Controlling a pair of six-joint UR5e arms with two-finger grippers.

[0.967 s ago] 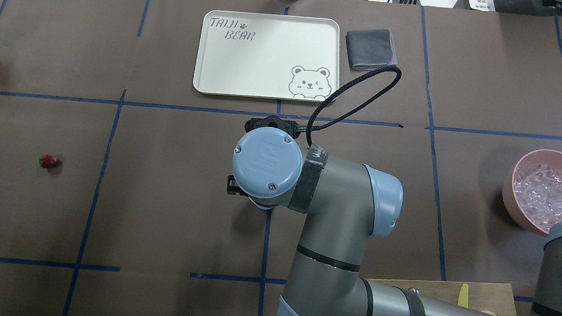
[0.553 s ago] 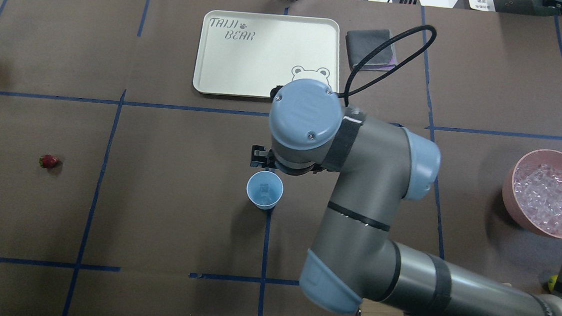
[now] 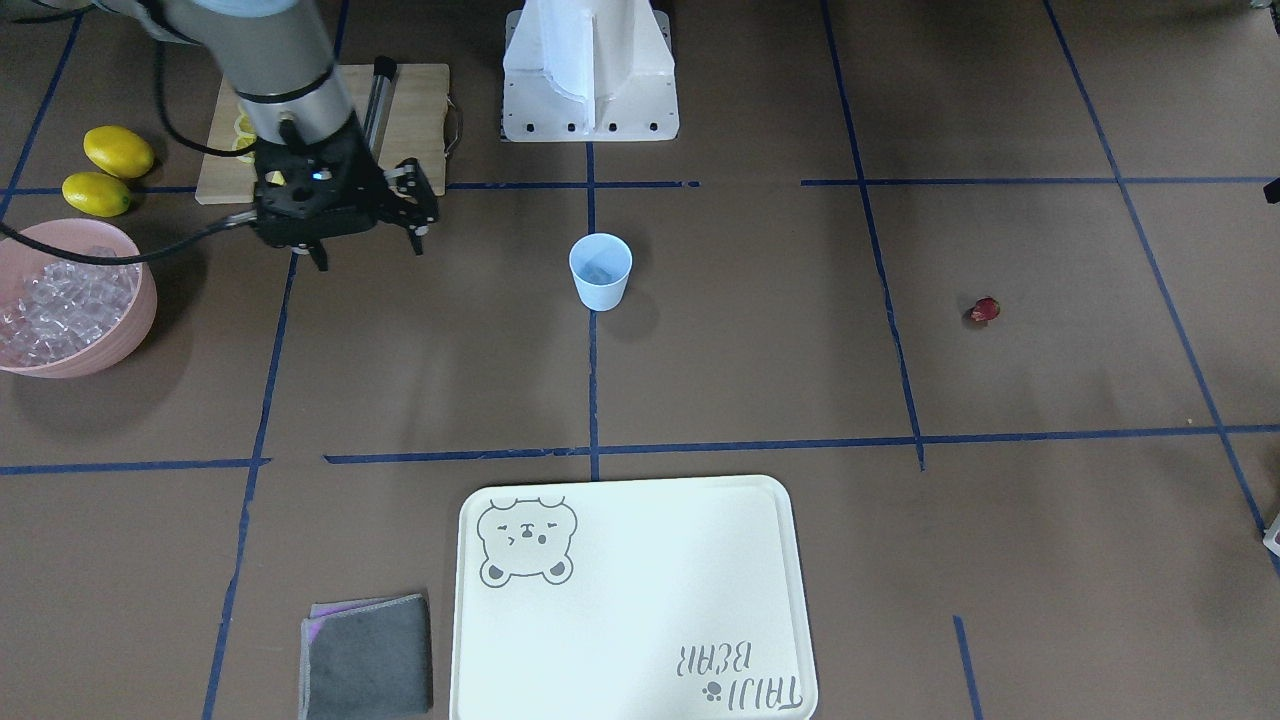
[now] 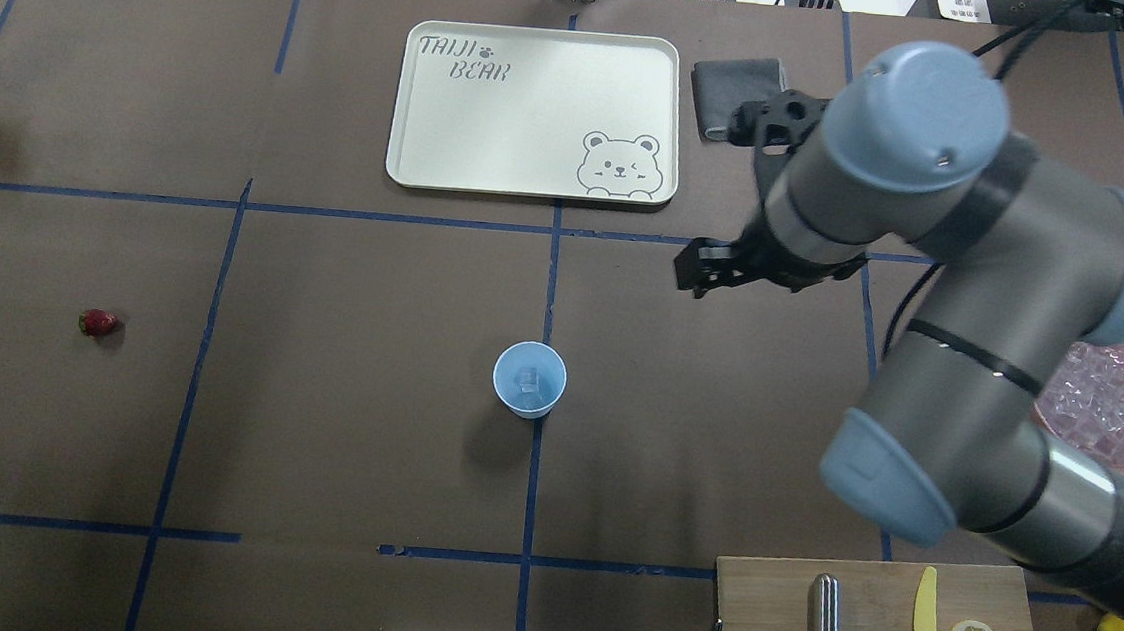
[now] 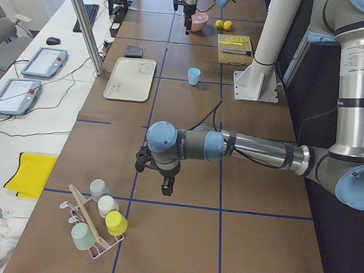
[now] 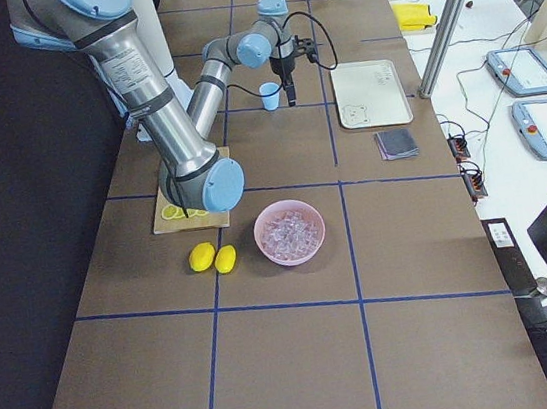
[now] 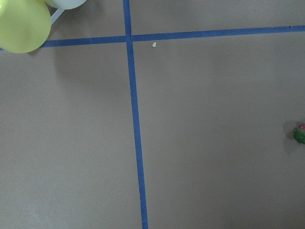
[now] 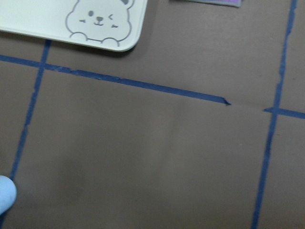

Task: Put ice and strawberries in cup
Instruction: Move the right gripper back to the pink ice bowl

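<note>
The pale blue cup (image 4: 529,380) stands upright in the middle of the counter (image 4: 332,438), on a blue tape line (image 4: 531,494). One clear ice cube (image 4: 526,382) lies inside it. The strawberry (image 4: 98,323) lies on the bare counter well apart from the cup, toward the robot's left end. More ice cubes (image 3: 55,295) fill the pink bowl (image 3: 95,358) at the robot's right end.

Between cup and bowl the right tool (image 3: 370,252) hangs above the counter, just in front of the wooden cutting board (image 3: 410,100). Its fingers are spread wide with nothing between them.

The left tool (image 5: 165,189) points down over the counter far from the cup. It shows only in the side view, so I cannot tell whether it is wide or narrow.
</note>
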